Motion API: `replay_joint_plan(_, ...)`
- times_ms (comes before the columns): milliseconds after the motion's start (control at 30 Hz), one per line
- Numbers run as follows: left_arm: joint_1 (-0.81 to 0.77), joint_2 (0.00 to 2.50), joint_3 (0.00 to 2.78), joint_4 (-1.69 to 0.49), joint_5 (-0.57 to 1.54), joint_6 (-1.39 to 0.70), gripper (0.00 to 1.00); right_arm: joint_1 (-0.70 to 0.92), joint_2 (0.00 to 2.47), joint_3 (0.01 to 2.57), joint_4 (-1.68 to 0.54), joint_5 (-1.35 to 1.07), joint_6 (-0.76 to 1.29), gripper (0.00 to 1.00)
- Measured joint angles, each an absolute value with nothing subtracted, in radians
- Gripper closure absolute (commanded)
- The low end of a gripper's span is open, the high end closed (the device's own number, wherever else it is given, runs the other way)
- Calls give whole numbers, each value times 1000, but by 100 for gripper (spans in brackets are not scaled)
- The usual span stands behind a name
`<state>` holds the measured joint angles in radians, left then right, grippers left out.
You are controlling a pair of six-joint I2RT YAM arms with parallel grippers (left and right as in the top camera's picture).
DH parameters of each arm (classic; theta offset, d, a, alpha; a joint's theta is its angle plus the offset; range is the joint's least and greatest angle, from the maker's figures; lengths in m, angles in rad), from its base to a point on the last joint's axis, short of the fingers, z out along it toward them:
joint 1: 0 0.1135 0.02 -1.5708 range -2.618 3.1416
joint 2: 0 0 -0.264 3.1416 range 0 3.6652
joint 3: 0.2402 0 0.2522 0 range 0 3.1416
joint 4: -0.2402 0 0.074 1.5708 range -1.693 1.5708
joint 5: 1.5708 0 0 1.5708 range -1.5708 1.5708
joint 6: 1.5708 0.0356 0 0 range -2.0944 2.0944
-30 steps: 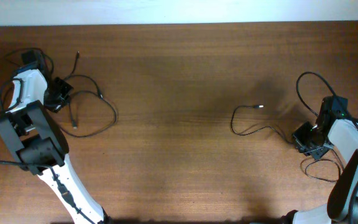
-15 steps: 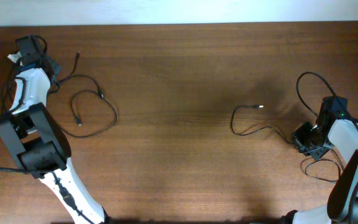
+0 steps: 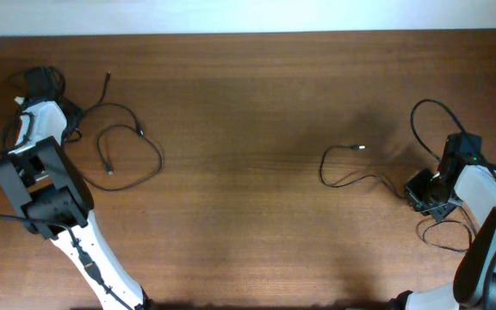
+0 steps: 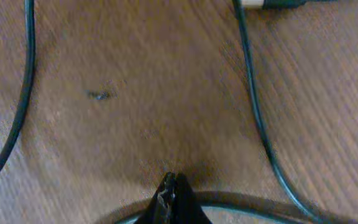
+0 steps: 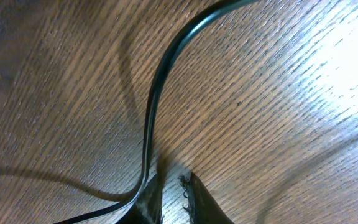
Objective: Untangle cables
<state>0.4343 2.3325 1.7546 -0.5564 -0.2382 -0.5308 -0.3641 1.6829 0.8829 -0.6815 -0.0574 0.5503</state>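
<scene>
Three thin black cables lie apart on the wooden table. Two cables [image 3: 136, 155] loop loosely at the left, one of them with a plug end [image 3: 108, 77] near the back. My left gripper [image 3: 65, 114] sits at their left edge, shut with nothing visibly between its fingers [image 4: 170, 190]. A cable [image 4: 253, 118] runs past on either side of it and one crosses under its tips. The third cable [image 3: 347, 172] lies right of centre and leads to my right gripper [image 3: 416, 191]. Its jaws [image 5: 169, 186] stand a narrow gap apart, and this cable [image 5: 157, 87] bends against the outside of one finger.
Thicker black arm cables curl around the right arm [image 3: 429, 116] and beside the left arm [image 3: 7, 129]. The table's back edge [image 3: 248, 33] meets a pale wall. Both arm bases stand at the front edge, in from the corners.
My left arm swung from the left cables back towards the far left corner, and the loops shifted slightly. The right arm and its cable have not moved.
</scene>
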Motion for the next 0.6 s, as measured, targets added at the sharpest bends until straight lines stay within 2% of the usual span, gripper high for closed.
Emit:
replay_joint_plan(133, 435, 2324, 1776, -685, -170, -531, 100, -364, 1683, 883, -680, -61, 551, 84)
replay_joint_plan(267, 441, 2313, 1777, -719, -15, -496, 100, -364, 1683, 883, -679, -61, 550, 84)
replay_joint_plan(400, 441, 2302, 1781, -748, 53, -438, 99, -364, 1683, 883, -685, -69, 550, 84)
replay_joint_plan(467, 437, 2259, 1786, -769, 68, -418, 97, -366, 1683, 883, -692, -100, 550, 84)
replay_joint_plan(533, 413, 2099, 1803, -811, 76, -407, 93, -366, 1684, 882, -700, -173, 537, 83)
replay_joint_plan(567, 398, 2058, 1815, -830, 74, -406, 92, -366, 1686, 880, -704, -254, 476, 84)
replay_joint_plan(600, 350, 1959, 1827, -873, 78, -403, 92, -366, 1686, 879, -710, -316, 429, 93)
